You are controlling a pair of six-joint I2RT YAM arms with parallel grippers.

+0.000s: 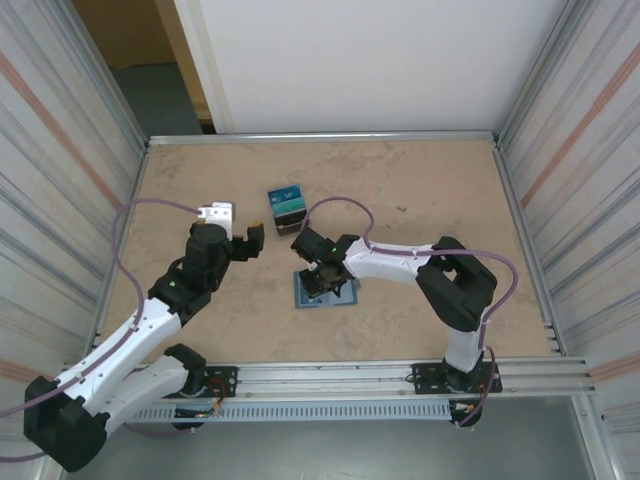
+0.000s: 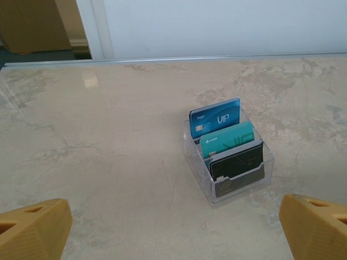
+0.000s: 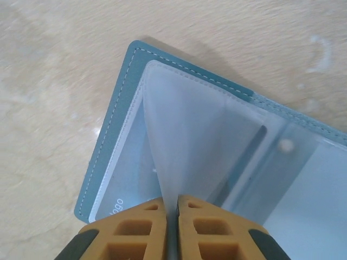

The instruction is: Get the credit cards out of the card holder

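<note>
Holder (image 3: 111, 135) lies open on the counter (image 1: 420, 200) under the right tool (image 3: 172, 205), which is pressed together, apparently on its clear sleeve (image 3: 217, 141), not the card (image 3: 115, 208) beneath. Better to regrip the card's edge itself. Left tool (image 2: 174, 227) spread, idle.

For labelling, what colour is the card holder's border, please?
Teal-blue; the card holder shows best in the right wrist view.
</note>
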